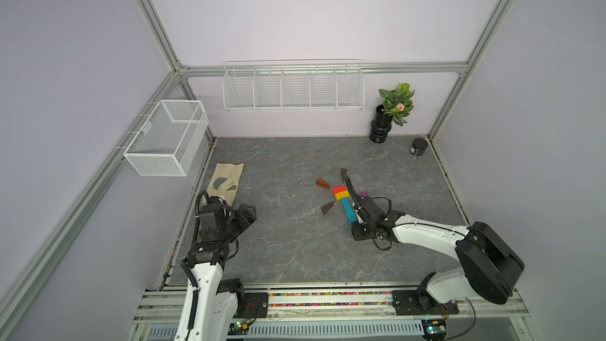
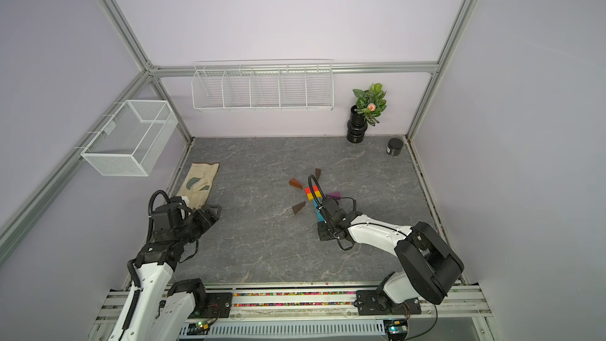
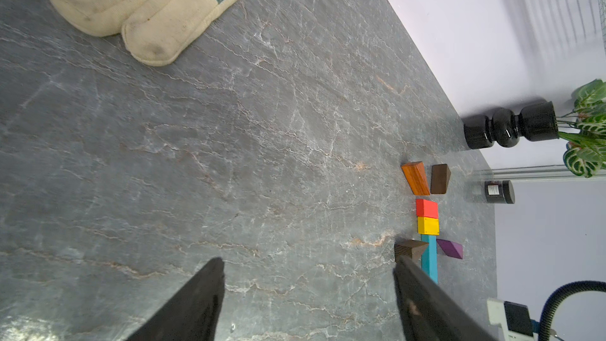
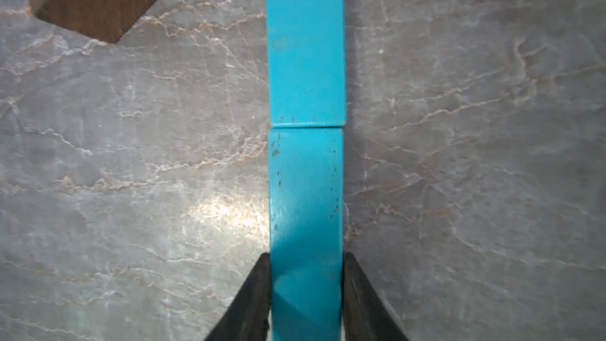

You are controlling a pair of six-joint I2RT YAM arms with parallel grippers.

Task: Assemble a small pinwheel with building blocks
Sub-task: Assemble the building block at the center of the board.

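Nearest me the left end effector hangs released, jaws wide, over bare grey marbled table, out of play. The right end effector brackets the near long teal painted bar, fingers hard against both its sides; pinching or just let go, I cannot tell. That bar lies flat on the table, butted end to end with the far long teal painted bar, joint tight and straight. Main risk: if I pull back with one finger dragging, the near bar skews and the stem kinks at the joint. Any forward nudge runs up the chain into the yellow rectangular brick and red rectangular brick beyond, shifting the centre. A dark brown wooden wedge sits beside the stem, apart from it, purple wedge on the opposite side; a wide wrist swing could knock either. The arm's black cable loop arcs over the centre bricks, may snag on retreat. Further out the orange-brown wedge and second dark brown wedge lie loose, apart from the centre, so I judge the pinwheel laid out but not snug.
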